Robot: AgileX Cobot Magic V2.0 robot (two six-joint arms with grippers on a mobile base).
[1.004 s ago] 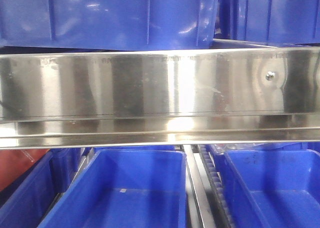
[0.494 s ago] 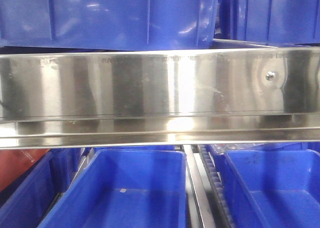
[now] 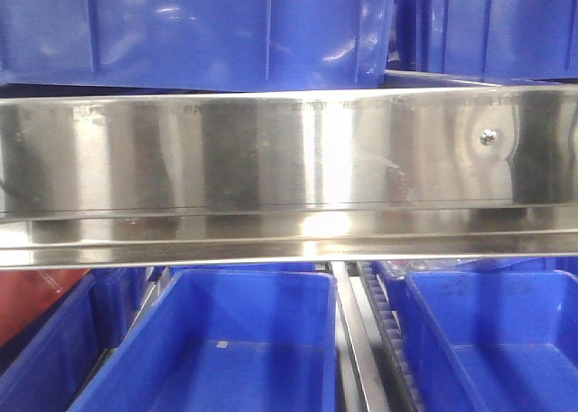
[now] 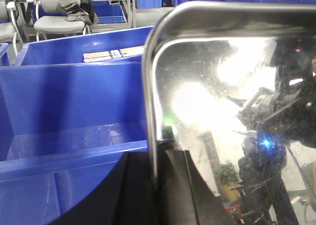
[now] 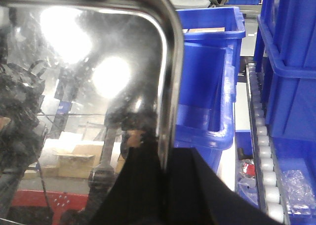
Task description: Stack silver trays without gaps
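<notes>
The steel panel [image 3: 271, 159] ran across your whole front view. Where it stood relative to the tray, that view did not tell. Blue bins [image 3: 244, 340] filled the rest of it.

In your left wrist view a blue bin [image 4: 74, 111] lay just left of the tray [image 4: 212, 87], past its rim. In your right wrist view another bin [image 5: 207, 87] stood just right of the tray [image 5: 98, 87], with a roller track [image 5: 261, 151] farther right again. Whether both cameras saw one tray, you could not tell.

The tray sat close against each camera, with its mirror-bright face toward the lens and a rounded rim corner at the top.

Your left gripper [image 4: 155, 185] was at the tray's lower edge, with a dark finger on either side of the left rim, closed onto it. Your right gripper [image 5: 165, 185] was at the lower edge too, its fingers pinching the right rim the same way.

A single screw [image 3: 488, 137] showed in the panel.
</notes>
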